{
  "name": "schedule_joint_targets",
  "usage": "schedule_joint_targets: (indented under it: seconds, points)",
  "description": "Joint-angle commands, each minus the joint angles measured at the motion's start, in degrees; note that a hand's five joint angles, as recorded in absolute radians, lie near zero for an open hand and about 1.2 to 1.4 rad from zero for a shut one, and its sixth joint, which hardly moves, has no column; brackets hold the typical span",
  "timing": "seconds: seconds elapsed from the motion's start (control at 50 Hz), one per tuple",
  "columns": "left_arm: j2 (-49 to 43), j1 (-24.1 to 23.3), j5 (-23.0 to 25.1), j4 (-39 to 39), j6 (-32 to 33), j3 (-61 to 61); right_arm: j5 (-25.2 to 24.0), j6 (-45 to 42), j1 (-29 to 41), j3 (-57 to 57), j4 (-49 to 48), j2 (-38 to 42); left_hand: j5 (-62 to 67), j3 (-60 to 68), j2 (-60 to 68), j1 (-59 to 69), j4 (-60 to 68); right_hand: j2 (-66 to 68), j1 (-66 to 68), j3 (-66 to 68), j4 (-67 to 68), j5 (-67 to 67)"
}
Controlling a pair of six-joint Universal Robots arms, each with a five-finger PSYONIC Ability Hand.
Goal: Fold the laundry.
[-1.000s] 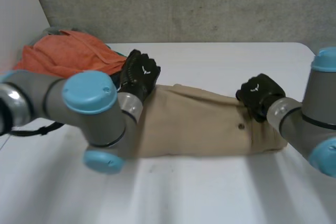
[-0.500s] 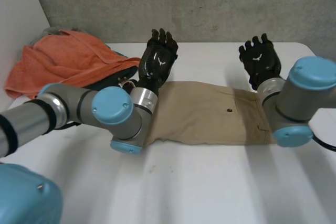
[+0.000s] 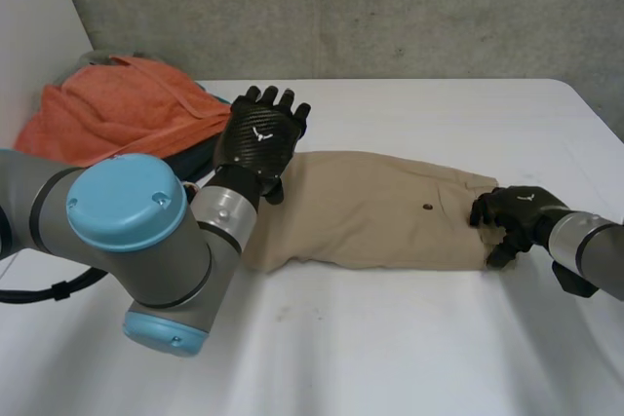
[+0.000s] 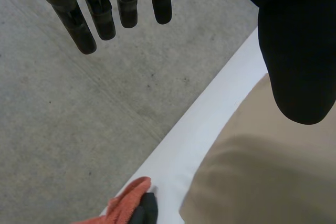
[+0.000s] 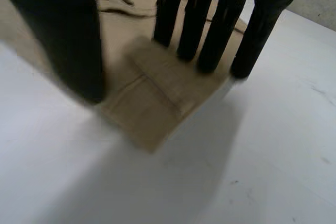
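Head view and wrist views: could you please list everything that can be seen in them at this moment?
Tan folded cloth garment: one, tan, flat across the middle of the table.
Orange crumpled cloth: one, orange, heaped at the table's far left corner.
Dark item: one, black, partly under the orange cloth; what it is cannot be told.
White table: one, white, under everything.
Grey wall: one, grey, behind the table.
Arms: two, grey with light-blue caps, left arm and right arm.
Left hand: one, black, open, above the garment's left end.
Right hand: one, black, fingers partly curled, at the garment's right end.
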Motion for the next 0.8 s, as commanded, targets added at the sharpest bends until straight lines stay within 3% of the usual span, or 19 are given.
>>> schedule_joint_targets:
  seconds: [0.02, 0.14, 0.2, 0.3, 0.38, 0.44, 0.52, 0.62, 0.68, 0.74, 0.8]
  points:
    - [0.4, 0.2, 0.0, -0.3, 0.2, 0.1, 0.6, -1.3, -0.3, -2.2, -1.6, 2.8, -2.7, -2.0, -1.6, -1.5, -1.6, 30.5, 32.5, 31.0, 31.1, 31.0]
    - [2.0, 0.5, 0.0, -0.2, 0.0, 0.1, 1.1, -2.5, -3.7, -0.9, -2.8, 1.4, -2.7, -2.0, -1.6, -1.5, -1.6, 30.5, 32.5, 31.0, 31.1, 31.0]
    - [3.4, 0.7, 0.0, -0.4, 0.0, -0.2, 2.0, -7.5, -4.8, -0.2, -2.1, -2.5, -2.7, -2.0, -1.6, -1.5, -1.6, 30.5, 32.5, 31.0, 31.1, 31.0]
    - [5.9, 0.7, 0.1, -0.6, 0.1, -1.9, 10.1, -28.2, -7.8, 1.6, -1.5, -7.7, -2.7, -2.0, -1.6, -1.5, -1.6, 30.5, 32.5, 31.0, 31.1, 31.0]
    - [7.4, 0.6, 0.1, -0.7, 0.1, -3.1, 12.8, -37.0, -6.3, 0.3, -4.1, -7.8, -2.7, -2.0, -1.6, -1.5, -1.6, 30.5, 32.5, 31.0, 31.1, 31.0]
    - [7.9, 0.5, 0.1, -0.7, 0.0, -3.4, 11.0, -38.1, 0.4, -0.6, -7.6, -7.7, -2.7, -2.0, -1.6, -1.5, -1.6, 30.5, 32.5, 31.0, 31.1, 31.0]
    - [8.1, 0.5, 0.0, -0.8, -0.1, -3.5, 4.6, -38.8, 11.5, -1.0, -13.3, -7.5, -2.7, -2.0, -1.6, -1.5, -1.6, 30.5, 32.5, 31.0, 31.1, 31.0]
    - [8.7, 0.6, 0.0, -0.9, -0.3, -3.7, -9.4, -42.1, 21.7, 2.4, -17.6, -6.1, -2.7, -2.0, -1.6, -1.5, -1.6, 30.5, 32.5, 31.0, 31.1, 31.0]
    - [8.7, 0.7, 0.0, -1.2, -0.9, -3.7, -13.2, -47.3, 26.2, 3.1, -17.0, -3.4, -2.7, -2.0, -1.6, -1.5, -1.6, 30.5, 32.5, 31.0, 31.1, 31.0]
    - [8.7, 0.8, 0.0, -1.5, -1.7, -3.3, -13.4, -50.4, 27.5, 2.5, -15.9, -1.2, -2.7, -2.0, -1.6, -1.5, -1.6, 30.5, 32.5, 31.0, 31.1, 31.0]
    - [8.6, 0.9, 0.0, -1.4, -1.7, -2.5, -13.4, -49.7, 27.5, 2.5, -15.3, -1.0, -2.7, -2.0, -1.6, -1.5, -1.6, -17.5, -15.6, -17.1, -17.0, -17.1]
